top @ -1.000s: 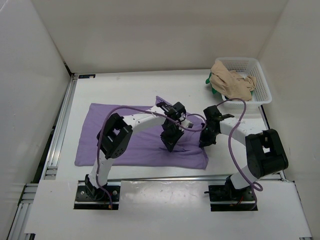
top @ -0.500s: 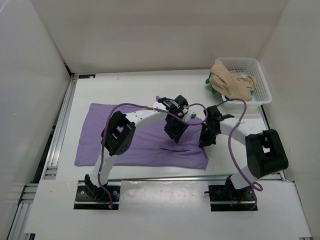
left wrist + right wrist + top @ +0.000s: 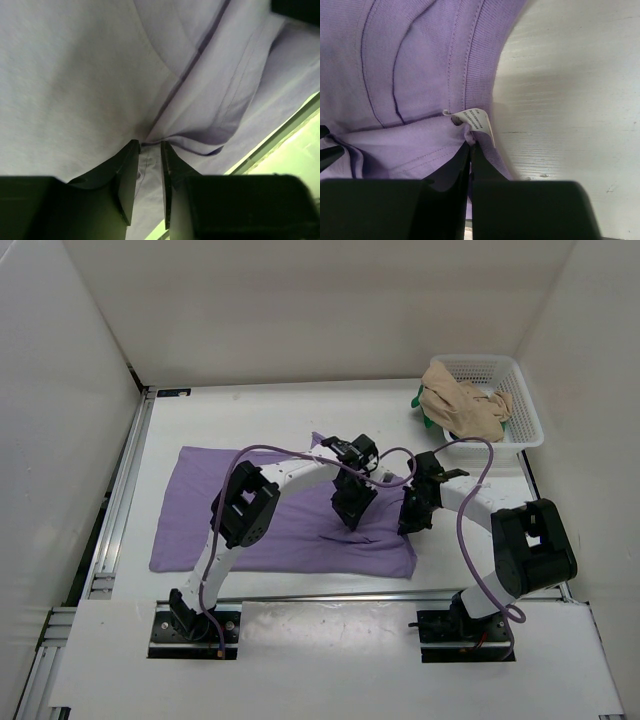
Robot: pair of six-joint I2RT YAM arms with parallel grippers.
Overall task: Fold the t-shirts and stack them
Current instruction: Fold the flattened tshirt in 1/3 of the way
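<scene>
The lavender shirt (image 3: 190, 510) lies spread flat across the middle of the table. My left gripper (image 3: 352, 505) is over its right part; in the left wrist view the gripper (image 3: 149, 144) is closing on a fold of the lavender cloth (image 3: 75, 75). My right gripper (image 3: 410, 520) is at the shirt's right edge; in the right wrist view it (image 3: 471, 144) is shut on the collar of the lavender shirt (image 3: 410, 60), just under the white label (image 3: 472, 120). The tan shirt (image 3: 462, 405) is heaped in the basket. The green shirt (image 3: 422, 400) peeks out at the basket's left side.
A white mesh basket (image 3: 525, 405) stands at the far right corner. White walls enclose the table on three sides. A metal rail (image 3: 120, 500) runs along the left edge. Bare table (image 3: 570, 100) lies right of the collar.
My left gripper has moved right and a little farther away, pulling the lavender cloth into a crease. The right gripper has stayed in place.
</scene>
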